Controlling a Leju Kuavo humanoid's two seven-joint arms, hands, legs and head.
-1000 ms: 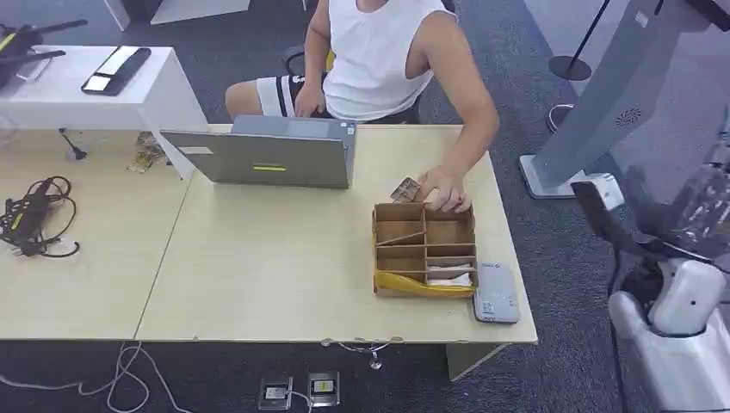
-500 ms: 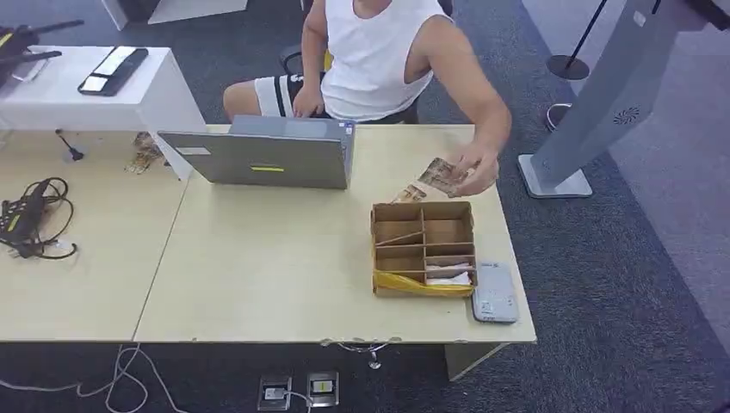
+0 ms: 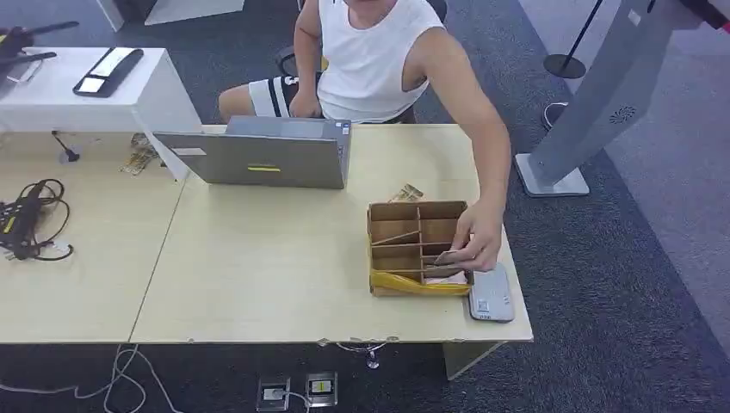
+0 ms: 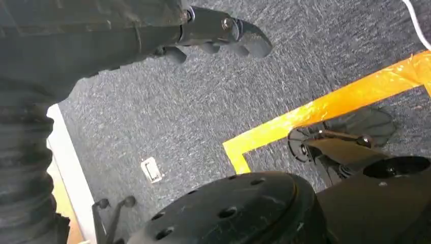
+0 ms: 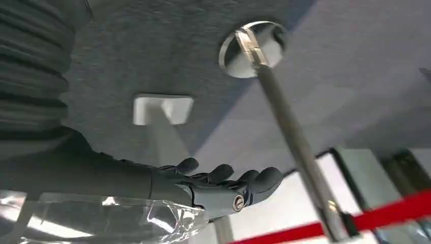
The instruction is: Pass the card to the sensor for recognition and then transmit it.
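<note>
A big light wood table (image 3: 258, 258) is standing on a dark grey carpet (image 3: 620, 284). A second table (image 3: 77, 258) is sitting just beside it, with a black cable bundle (image 3: 30, 219) lying on top. A grey stand (image 3: 594, 103) is leaning up from the carpet, off past the table's right end. A person (image 3: 379, 60) in a white top is sitting at the far side, behind a grey laptop (image 3: 258, 153).

A brown box (image 3: 419, 245) with small compartments is sitting near the right end of the table. A grey sensor (image 3: 491, 294) is lying just beside the box, at the near right corner. The person's hand (image 3: 479, 243) is reaching over the box and holding a card (image 3: 448, 256) above its near right part. Another card (image 3: 408, 193) is lying on the table just behind the box.

The left hand (image 4: 223, 35) is hanging over the carpet, well apart from the card. Its fingers are curling in and holding nothing. The right hand (image 5: 223, 185) is also far from the card. Its fingers are a little apart and holding nothing.
</note>
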